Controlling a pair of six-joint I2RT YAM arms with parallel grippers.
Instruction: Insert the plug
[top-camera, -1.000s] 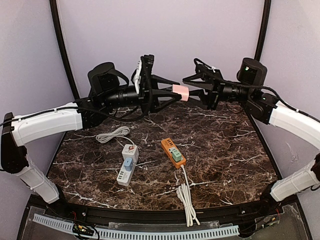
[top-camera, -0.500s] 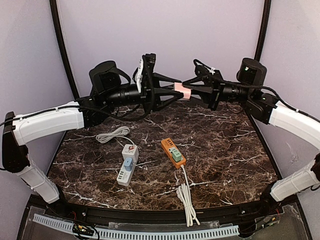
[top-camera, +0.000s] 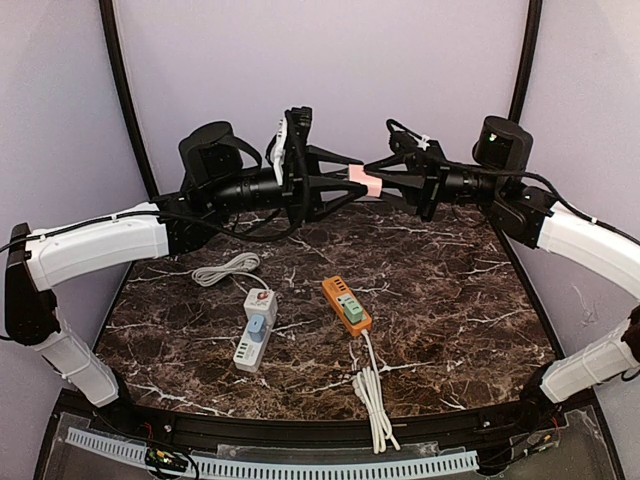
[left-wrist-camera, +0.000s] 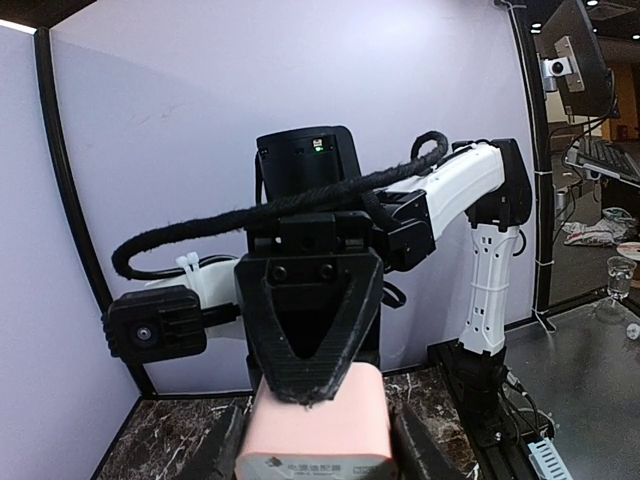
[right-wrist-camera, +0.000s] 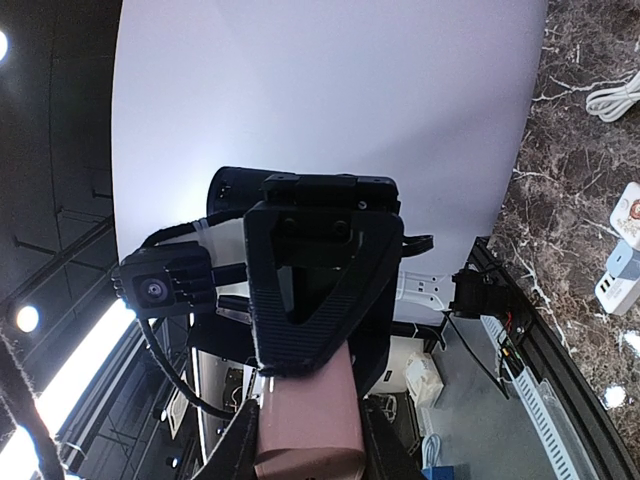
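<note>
A pink plug (top-camera: 366, 183) hangs in mid-air above the back of the table, between the two grippers. My left gripper (top-camera: 353, 181) reaches it from the left, my right gripper (top-camera: 382, 179) from the right. In the left wrist view my left gripper (left-wrist-camera: 320, 450) has its fingers flush against both sides of the plug (left-wrist-camera: 315, 425), and the right gripper's black finger lies across its top. In the right wrist view my right gripper (right-wrist-camera: 310, 445) clamps the plug (right-wrist-camera: 310, 415) the same way. The orange power strip (top-camera: 346, 303) lies mid-table with a green plug (top-camera: 352, 309) in it.
A white power strip (top-camera: 254, 332) with a blue plug (top-camera: 257, 324) lies left of the orange one. Its white cord (top-camera: 225, 268) coils behind it. The orange strip's white cord bundle (top-camera: 372, 395) lies near the front edge.
My left gripper has barely moved and still has its fingers round the pink plug. The plug has stayed at about the same height. Nothing has visibly moved in the last half second.
</note>
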